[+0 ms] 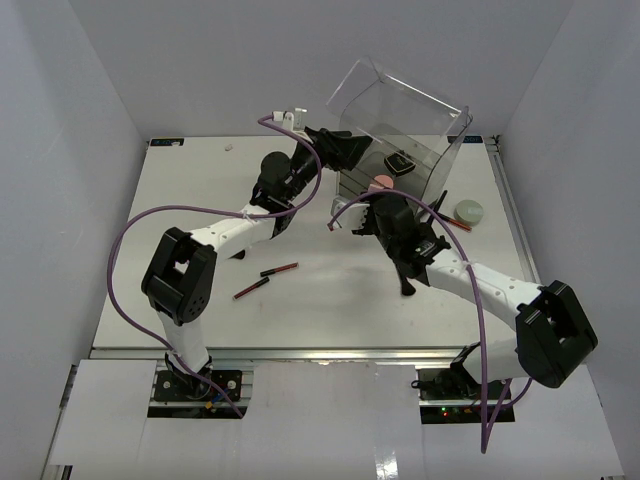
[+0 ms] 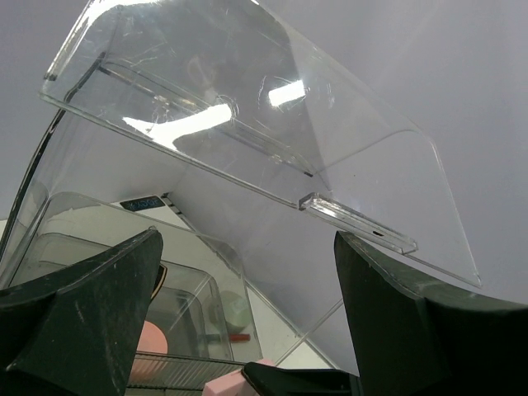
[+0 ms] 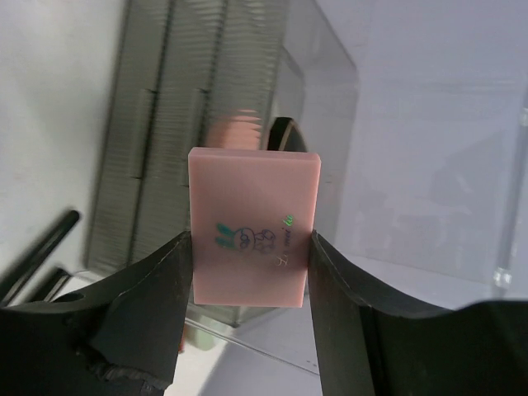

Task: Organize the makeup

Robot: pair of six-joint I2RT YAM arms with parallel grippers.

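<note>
right gripper [image 3: 250, 252] pinches a smooth flat pink square [image 3: 253, 216].

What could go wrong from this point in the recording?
The raised clear plastic lid seems only propped on the open left gripper; it could drop onto the right gripper. The flat pink square case is pinched by its lower side edges and may slip or tilt.

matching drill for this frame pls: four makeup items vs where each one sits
1. flat pink square compact
2. round pale green compact
3. round pink compact
4. slim red and black pencils

A. inside the clear plastic box
B. leftmost of the four, on the white table
C. clamped in the right gripper
D. on the table, right of the box

Pairs: 1-C, 2-D, 3-A, 4-B
</note>
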